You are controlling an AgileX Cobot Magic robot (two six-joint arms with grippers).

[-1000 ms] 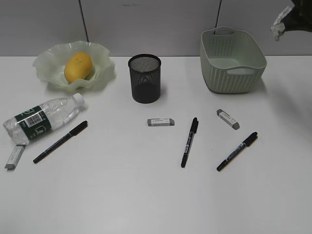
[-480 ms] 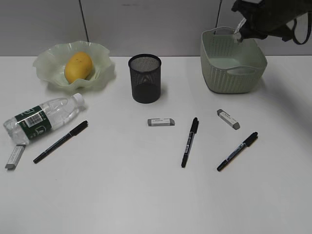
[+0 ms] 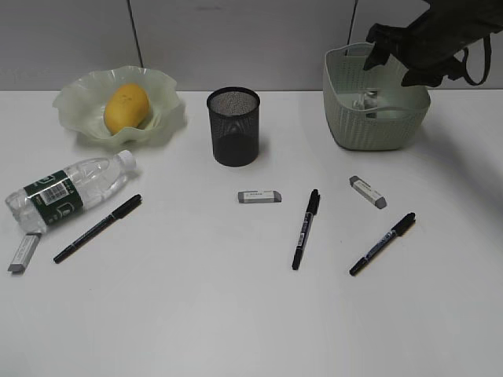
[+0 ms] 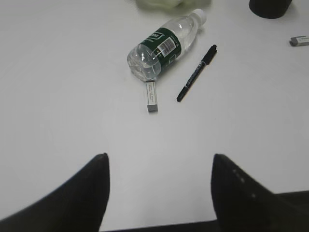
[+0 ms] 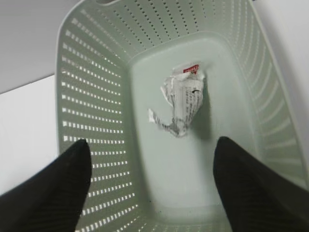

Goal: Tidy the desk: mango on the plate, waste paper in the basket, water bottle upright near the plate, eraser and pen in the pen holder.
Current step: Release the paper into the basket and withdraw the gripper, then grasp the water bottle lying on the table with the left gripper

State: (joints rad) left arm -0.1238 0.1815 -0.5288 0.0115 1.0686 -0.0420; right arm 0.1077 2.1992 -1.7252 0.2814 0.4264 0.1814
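A pale grey wall [image 3: 236, 39] runs behind the white tabletop, split by dark vertical seams into what seem to be separate panels. Light falls evenly from above, leaving only soft, short shadows.

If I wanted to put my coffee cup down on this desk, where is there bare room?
The whole near strip of the desk, in front of the three pens, is bare. So is the far right edge beside the basket. It gets crowded around the lying water bottle and between the middle erasers and pens.
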